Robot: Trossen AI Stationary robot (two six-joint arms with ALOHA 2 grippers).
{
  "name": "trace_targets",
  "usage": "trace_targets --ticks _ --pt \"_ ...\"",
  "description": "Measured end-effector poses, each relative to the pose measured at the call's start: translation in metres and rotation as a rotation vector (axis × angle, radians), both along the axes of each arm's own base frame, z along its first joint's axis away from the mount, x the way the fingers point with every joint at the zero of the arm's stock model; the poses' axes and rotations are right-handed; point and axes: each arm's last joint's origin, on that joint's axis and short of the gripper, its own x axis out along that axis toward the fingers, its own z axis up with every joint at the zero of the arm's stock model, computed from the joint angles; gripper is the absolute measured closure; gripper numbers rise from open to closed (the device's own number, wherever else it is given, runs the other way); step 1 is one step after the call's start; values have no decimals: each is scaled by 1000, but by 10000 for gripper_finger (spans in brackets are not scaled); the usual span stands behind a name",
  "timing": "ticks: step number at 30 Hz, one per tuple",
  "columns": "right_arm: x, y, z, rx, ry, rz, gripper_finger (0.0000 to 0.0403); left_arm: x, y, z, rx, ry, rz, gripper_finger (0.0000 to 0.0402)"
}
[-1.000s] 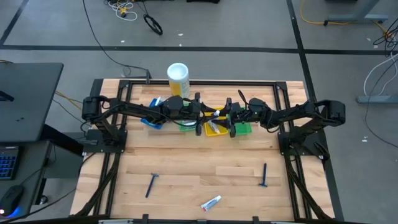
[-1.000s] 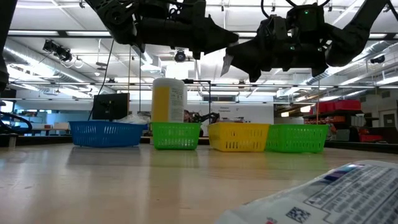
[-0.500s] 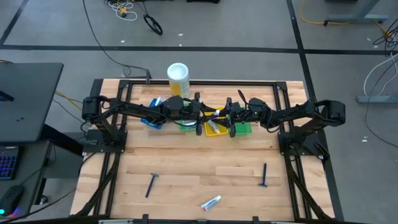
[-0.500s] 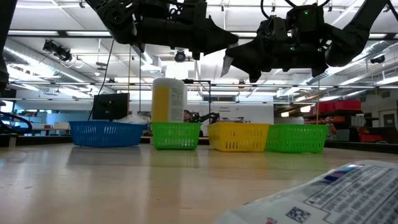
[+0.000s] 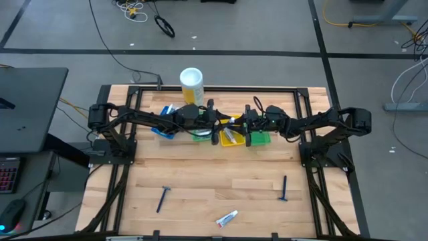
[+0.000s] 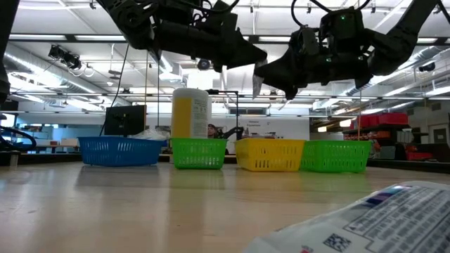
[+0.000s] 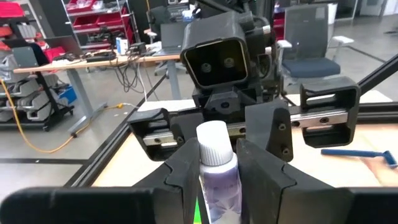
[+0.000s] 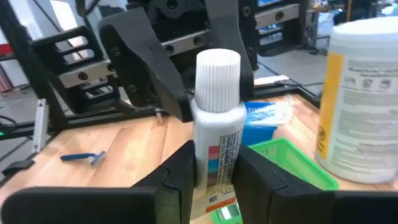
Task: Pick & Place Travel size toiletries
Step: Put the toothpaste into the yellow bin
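Note:
My left gripper and my right gripper face each other tip to tip above the row of bins at the table's far side. Both are shut on the same small bottle. The left wrist view shows a silver-purple bottle with a white cap. The right wrist view shows the same bottle from its label side, with red and blue marks and a ribbed white cap. Lying flat on the near half of the table are two dark blue razors and a toothpaste tube. My left gripper pinches the silver-purple bottle by its body just below the cap, one finger on each side. The fingers run about level from the table's left. The capped end sticks out past the fingertips, and the bottle is lifted clear above the bins. My right gripper pinches the same bottle by its body at the coloured marks, between the two fingers. The fingers come about level from the table's right. The cap juts out beyond the fingertips, and the bottle is held clear above the bins.
Blue bin, green bin, yellow bin and a second green bin stand in a row under the grippers, some with items inside. The tall white-and-yellow canister stands behind them. A black frame edges the table.
My right gripper has turned a little at the wrist and edged toward my left gripper. My left gripper has tipped slightly downward. The left has stayed shut on the bottle above the bins, and the right has just closed on it too.

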Motion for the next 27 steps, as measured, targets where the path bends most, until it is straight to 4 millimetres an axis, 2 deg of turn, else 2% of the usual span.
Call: trace_targets --ticks 11,16,21,27 --pt "-2 -4 -6 16 66 -37 305 -1 1 -5 -10 48 25 239" --pt "-7 -8 -25 57 259 -109 305 -2 3 -12 -13 123 99 208" --pt "-16 -11 -42 128 466 -133 305 -4 4 -19 -30 192 132 196" --pt "0 -13 -22 70 573 -163 304 -5 3 -20 -31 207 131 199"
